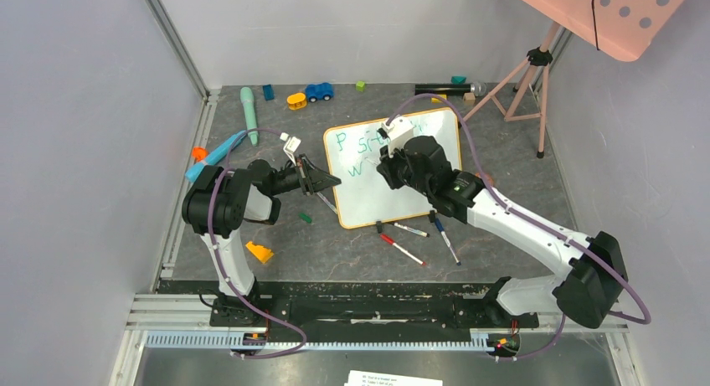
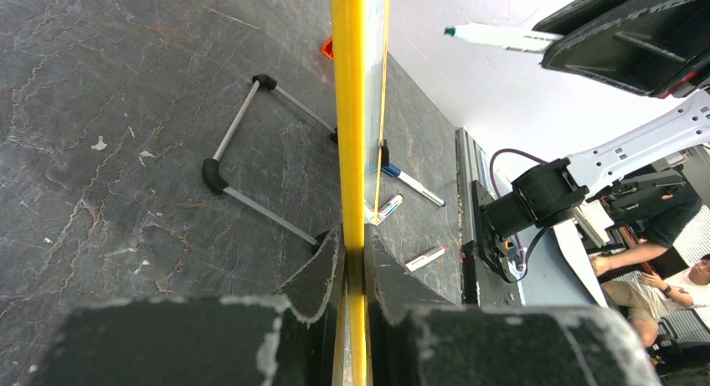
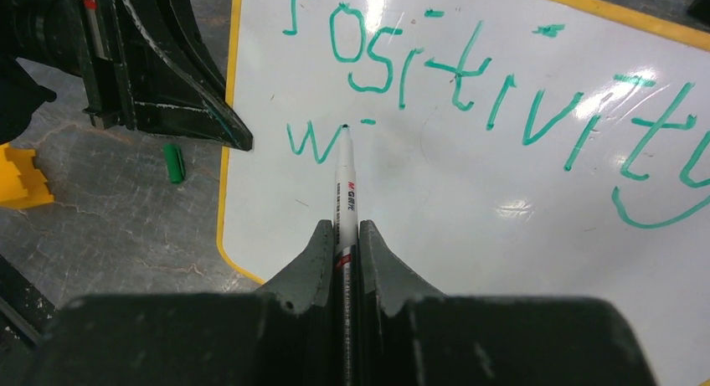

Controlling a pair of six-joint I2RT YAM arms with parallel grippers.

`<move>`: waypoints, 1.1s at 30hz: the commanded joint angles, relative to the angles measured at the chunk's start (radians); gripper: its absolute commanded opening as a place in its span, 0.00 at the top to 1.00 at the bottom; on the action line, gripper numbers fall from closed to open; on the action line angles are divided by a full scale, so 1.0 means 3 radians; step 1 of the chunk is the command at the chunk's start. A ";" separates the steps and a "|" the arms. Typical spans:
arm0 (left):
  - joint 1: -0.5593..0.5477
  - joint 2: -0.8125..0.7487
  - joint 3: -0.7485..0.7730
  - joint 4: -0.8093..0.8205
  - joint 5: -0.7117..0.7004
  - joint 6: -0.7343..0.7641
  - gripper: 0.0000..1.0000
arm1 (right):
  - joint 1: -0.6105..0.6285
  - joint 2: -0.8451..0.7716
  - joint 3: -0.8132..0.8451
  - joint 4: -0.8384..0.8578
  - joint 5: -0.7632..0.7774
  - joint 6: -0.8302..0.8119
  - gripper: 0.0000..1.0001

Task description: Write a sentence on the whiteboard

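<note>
the board (image 3: 502, 260) lies right in front of the right pincer (image 3: 341, 232), under its pen. the words (image 3: 494, 84) on it are green. the top line says "positivity". the line below has only a "w" and a tiny dash next to it.

the right pincer is squeezed shut on a white pen (image 3: 345, 181). the pen sticks straight out from between the two fingers. its tip meets the board just right of the "w", left of the little dash.

the left pincer (image 2: 353, 240) is nearly shut too. it pinches the yellow rim of the board, one finger on each side. from this pincer the board is seen edge on, going straight away from it. left of the rim, past the fingers, a wire stand (image 2: 243, 151) with black corners is on the table (image 2: 100, 84). right of the rim, some loose pens (image 2: 414, 185) lie on the table.

seen from the right pincer, the left pincer is up and to the left, on the board's left edge. a small green cap (image 3: 173, 162) lies on the table just below it, beside the board. a yellow block (image 3: 21, 178) is farther left.
</note>
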 commanded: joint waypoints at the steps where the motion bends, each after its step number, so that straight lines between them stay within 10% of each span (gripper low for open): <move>1: 0.0014 -0.0071 -0.0033 0.0254 0.0119 0.0048 0.98 | -0.0013 -0.0087 -0.0091 0.0134 -0.0047 -0.0033 1.00; 33: 0.0017 -0.0074 -0.0043 0.0254 0.0119 0.0046 0.98 | -0.0014 0.0218 0.0031 0.0175 0.0124 -0.0145 1.00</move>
